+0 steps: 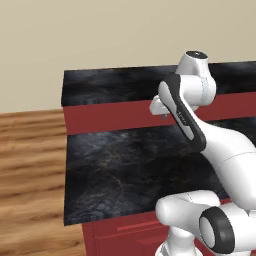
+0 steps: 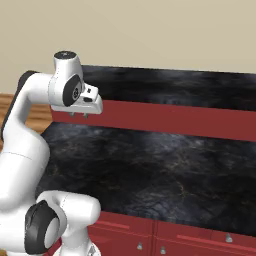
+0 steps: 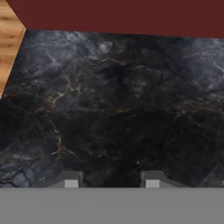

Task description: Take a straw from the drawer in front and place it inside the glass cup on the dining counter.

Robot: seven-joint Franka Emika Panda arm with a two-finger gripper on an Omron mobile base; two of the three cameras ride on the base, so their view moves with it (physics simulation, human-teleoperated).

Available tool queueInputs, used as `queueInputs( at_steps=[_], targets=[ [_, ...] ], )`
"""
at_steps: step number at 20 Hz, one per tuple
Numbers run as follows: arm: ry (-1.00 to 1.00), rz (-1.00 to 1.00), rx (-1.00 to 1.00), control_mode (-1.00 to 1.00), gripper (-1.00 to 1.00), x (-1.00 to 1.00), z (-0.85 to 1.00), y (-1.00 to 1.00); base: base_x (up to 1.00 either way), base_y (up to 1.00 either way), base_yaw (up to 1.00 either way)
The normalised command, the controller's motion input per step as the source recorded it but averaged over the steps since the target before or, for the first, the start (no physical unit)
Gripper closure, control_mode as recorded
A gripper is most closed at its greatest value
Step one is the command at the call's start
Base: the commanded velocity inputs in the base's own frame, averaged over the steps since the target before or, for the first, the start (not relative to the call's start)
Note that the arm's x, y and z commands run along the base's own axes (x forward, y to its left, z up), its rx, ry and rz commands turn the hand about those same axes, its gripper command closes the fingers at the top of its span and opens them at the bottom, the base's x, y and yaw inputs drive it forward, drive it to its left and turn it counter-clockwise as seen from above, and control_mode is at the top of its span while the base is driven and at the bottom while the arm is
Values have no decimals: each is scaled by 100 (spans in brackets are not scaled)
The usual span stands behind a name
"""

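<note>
Wood-plank floor [image 1: 30, 165] at left. Glossy black marbled lower countertop [image 1: 120, 175], flat and wide. Raised dining counter [image 2: 175, 87] behind it, long axis left-right, dark red base. Gripper [image 2: 79, 114] hangs over the lower countertop, fingertips [image 3: 71, 181] apart, holding nothing. Red drawer fronts [image 2: 200, 242] below.
</note>
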Motion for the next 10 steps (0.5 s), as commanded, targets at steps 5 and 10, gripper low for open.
queueInputs(
  at_steps=[5,10],
  targets=[
    [-1,0,0,-100,-100,-24,0,0,0,0,0],
    [0,0,0,100,-100,0,0,0,-72,6,-2]
  ],
)
